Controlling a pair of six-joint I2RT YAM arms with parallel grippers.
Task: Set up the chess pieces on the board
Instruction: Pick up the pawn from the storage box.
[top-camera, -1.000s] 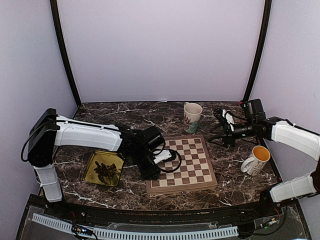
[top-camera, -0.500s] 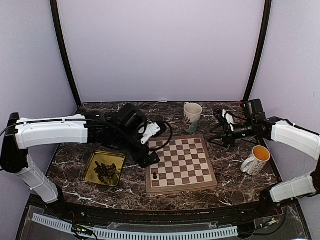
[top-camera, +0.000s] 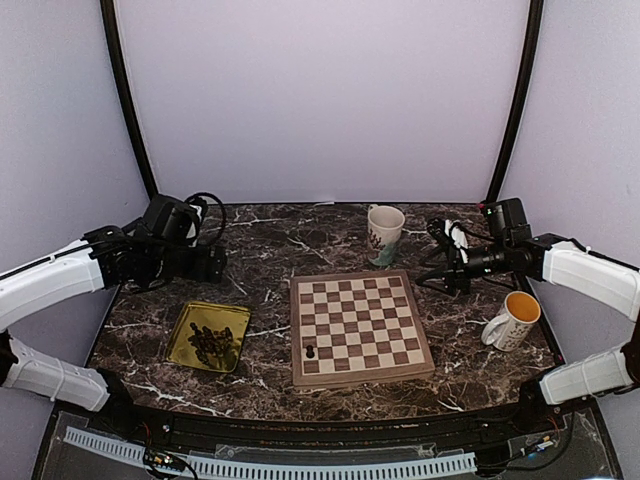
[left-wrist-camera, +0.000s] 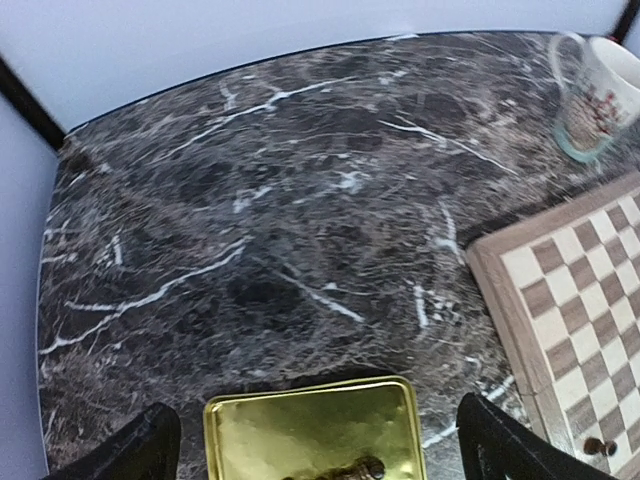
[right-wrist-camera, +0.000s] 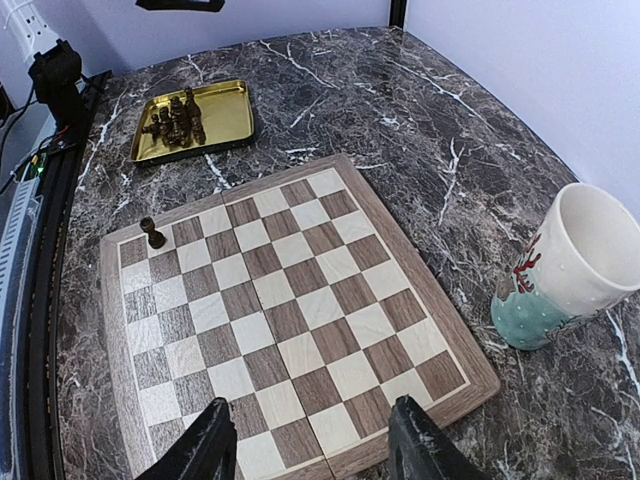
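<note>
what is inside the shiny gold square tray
A heap of tiny dark brown chess pieces lies in the shiny gold square tray, bare metal around it. Lower pieces are covered, so no count.

Soft, even light fills the scene, seemingly from overhead, and the pale walls (top-camera: 320, 100) take a lilac cast. Shadows are short and faint: the mug (right-wrist-camera: 575, 255) throws only a small dark patch at its foot. The dark marble surface (left-wrist-camera: 300, 200) has a dull sheen, while the gold tray (left-wrist-camera: 300, 430) glares bright yellow. The left wrist picture is a little soft, its left fingers (left-wrist-camera: 135, 450) black blurs in the bottom corners. The right wrist picture is crisp, though the board (right-wrist-camera: 290, 320) bows slightly and the right fingers (right-wrist-camera: 210, 445) are unfocused. The overhead picture is grainy.
</note>
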